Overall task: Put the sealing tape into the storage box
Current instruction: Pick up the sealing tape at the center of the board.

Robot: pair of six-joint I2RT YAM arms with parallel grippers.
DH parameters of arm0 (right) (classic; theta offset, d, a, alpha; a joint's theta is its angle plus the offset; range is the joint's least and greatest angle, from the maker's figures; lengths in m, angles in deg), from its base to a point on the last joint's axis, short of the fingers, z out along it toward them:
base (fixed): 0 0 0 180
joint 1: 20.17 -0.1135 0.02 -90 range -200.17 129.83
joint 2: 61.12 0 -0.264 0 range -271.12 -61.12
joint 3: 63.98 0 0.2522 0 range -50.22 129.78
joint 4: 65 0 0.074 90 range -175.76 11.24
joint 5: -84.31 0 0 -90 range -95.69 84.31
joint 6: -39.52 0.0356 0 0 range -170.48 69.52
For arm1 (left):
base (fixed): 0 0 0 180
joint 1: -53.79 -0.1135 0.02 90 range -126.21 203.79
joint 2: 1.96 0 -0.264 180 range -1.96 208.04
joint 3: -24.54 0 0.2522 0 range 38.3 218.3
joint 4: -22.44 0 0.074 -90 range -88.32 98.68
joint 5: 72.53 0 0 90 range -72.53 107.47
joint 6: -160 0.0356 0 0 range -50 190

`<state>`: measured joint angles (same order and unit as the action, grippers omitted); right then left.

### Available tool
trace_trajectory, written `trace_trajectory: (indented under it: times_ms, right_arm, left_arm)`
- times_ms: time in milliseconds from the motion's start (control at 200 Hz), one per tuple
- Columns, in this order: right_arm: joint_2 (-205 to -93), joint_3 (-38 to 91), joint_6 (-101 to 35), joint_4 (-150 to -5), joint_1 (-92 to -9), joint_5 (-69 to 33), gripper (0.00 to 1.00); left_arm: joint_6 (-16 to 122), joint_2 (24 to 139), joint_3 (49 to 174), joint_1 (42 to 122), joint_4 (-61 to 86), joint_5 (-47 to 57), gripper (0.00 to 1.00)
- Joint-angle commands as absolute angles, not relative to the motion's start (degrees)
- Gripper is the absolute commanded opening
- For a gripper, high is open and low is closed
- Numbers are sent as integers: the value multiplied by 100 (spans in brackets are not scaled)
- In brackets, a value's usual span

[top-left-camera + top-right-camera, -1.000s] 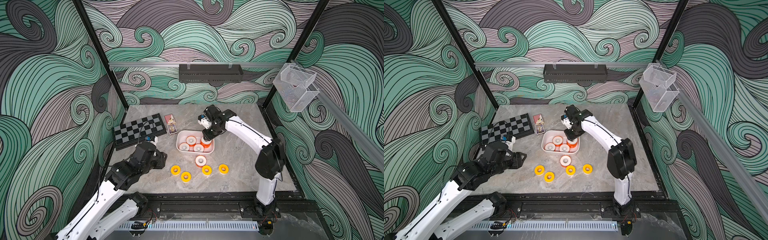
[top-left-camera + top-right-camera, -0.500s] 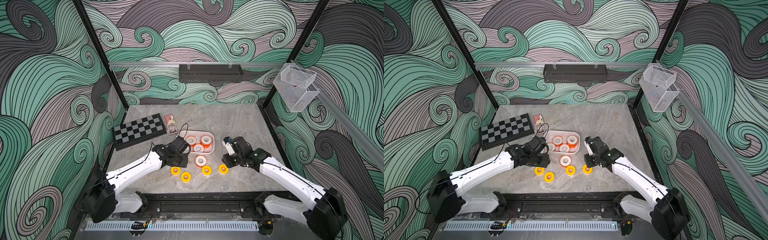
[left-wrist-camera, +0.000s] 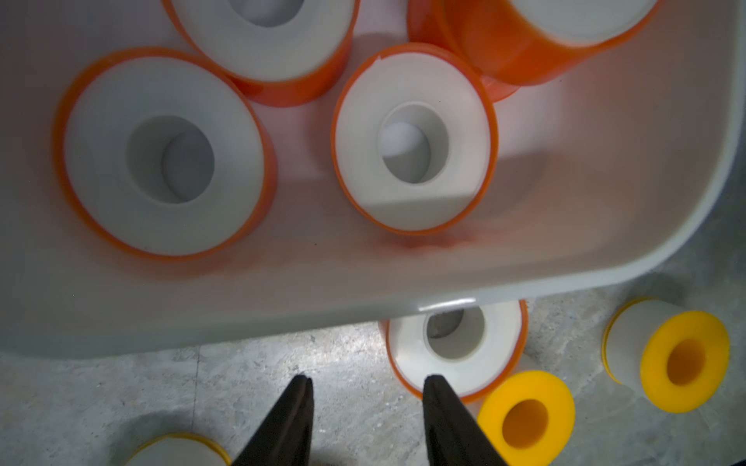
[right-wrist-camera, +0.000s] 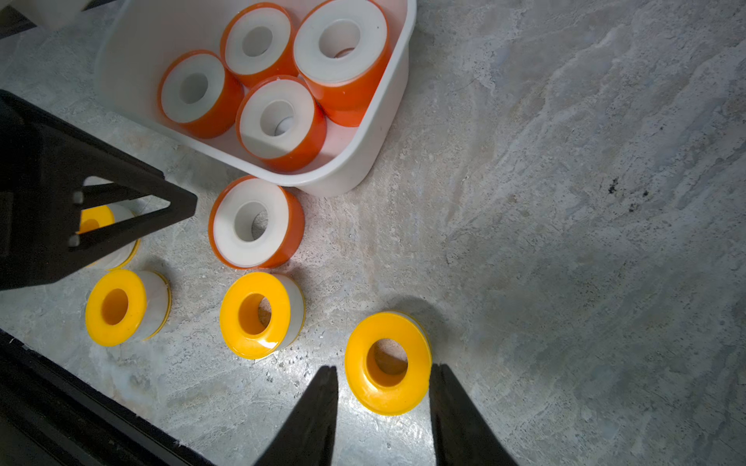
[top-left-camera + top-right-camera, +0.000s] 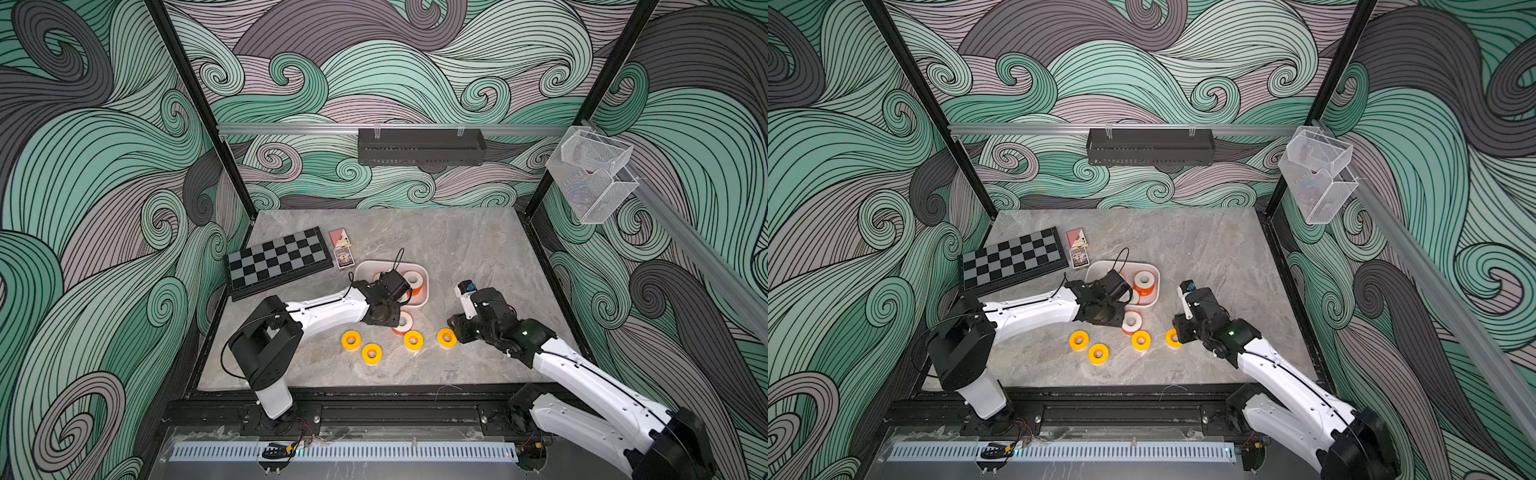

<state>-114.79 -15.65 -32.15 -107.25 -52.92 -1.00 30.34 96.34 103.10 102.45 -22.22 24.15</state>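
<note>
Both top views are evenly bright and sharp, with only soft shadows on the desk [image 5: 457,249]. From my left wrist, the orange-sided rolls [image 3: 161,153] look soft and blurred, their glow tints the white tub [image 3: 605,242] pink, and glare streaks its rim. From my right wrist, a broad shadow darkens part of the desk, with a bright patch beside my right pincer [image 4: 383,366].
</note>
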Motion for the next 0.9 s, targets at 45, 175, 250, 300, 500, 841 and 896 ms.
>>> trace_trajectory:
  times_ms: [45,175,250,300,500,841,896]
  right_arm:
    - [-11493,-1611,-3176,-10640,-5281,-99,42]
    - [-11561,-1579,-3193,-10630,-5283,-110,42]
    - [-11592,-1576,-3194,-10630,-5281,-127,42]
    - [-11596,-1582,-3193,-10627,-5284,-145,42]
    - [-11613,-1593,-3203,-10620,-5281,-168,43]
    - [-11704,-1577,-3211,-10602,-5283,-254,43]
    - [-11705,-1580,-3215,-10610,-5283,-266,43]
  left_arm:
    - [2905,9834,10483,10292,-1936,2556,48]
    - [2896,9939,10510,10369,-1872,2621,48]
    - [2896,10008,10544,10435,-1859,2693,48]
    - [2887,10078,10575,10451,-1887,2748,48]
    - [2870,10355,10615,10497,-1945,2862,47]
    - [2837,10647,10642,10687,-2176,3080,38]
    - [2854,10578,10629,10693,-2232,3121,33]
